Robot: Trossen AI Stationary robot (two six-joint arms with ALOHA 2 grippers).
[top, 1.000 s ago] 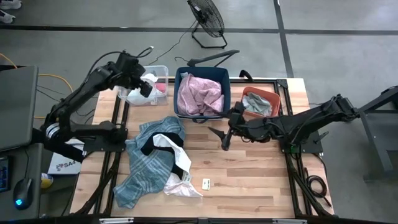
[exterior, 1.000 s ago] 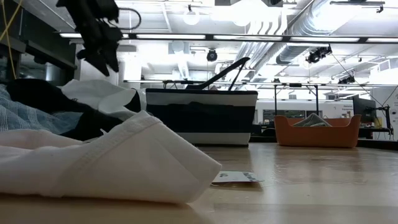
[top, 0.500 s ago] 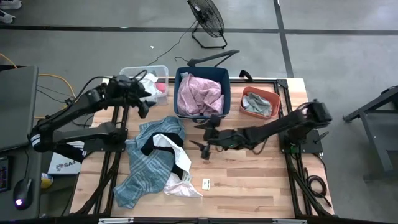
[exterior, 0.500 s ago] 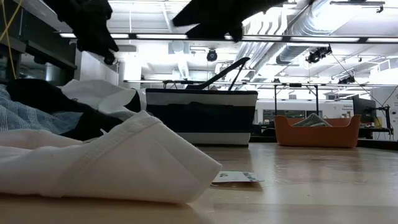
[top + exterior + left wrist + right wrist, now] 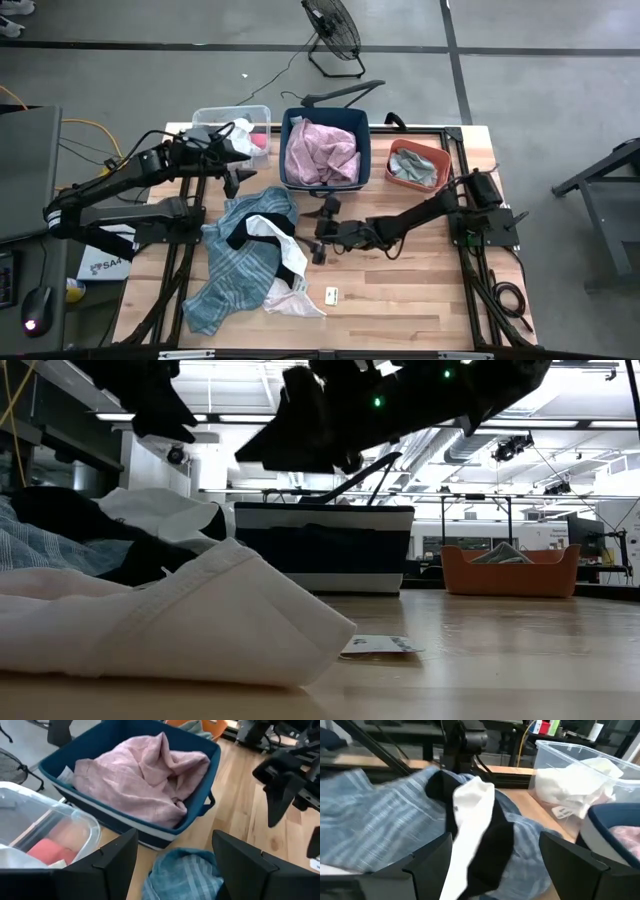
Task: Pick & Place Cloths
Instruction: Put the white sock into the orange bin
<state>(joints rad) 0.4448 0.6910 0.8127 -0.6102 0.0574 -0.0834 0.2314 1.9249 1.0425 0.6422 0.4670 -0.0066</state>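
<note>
A blue bin (image 5: 325, 125) stands on the wooden surface (image 5: 400, 285). Beside it are a clear tub (image 5: 205, 118) and an orange basket (image 5: 418, 152); a paper tag (image 5: 331, 294) lies well apart; a fan (image 5: 332, 30) stands beyond.

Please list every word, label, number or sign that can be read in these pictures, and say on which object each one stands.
"SA": the start of dark print on a white sheet lying under the left arm's base, beside the table; the rest is hidden or too small to read.
The small white paper tag on the table: any print is too small to read.
The bins, cloths and arms show no readable text.
</note>
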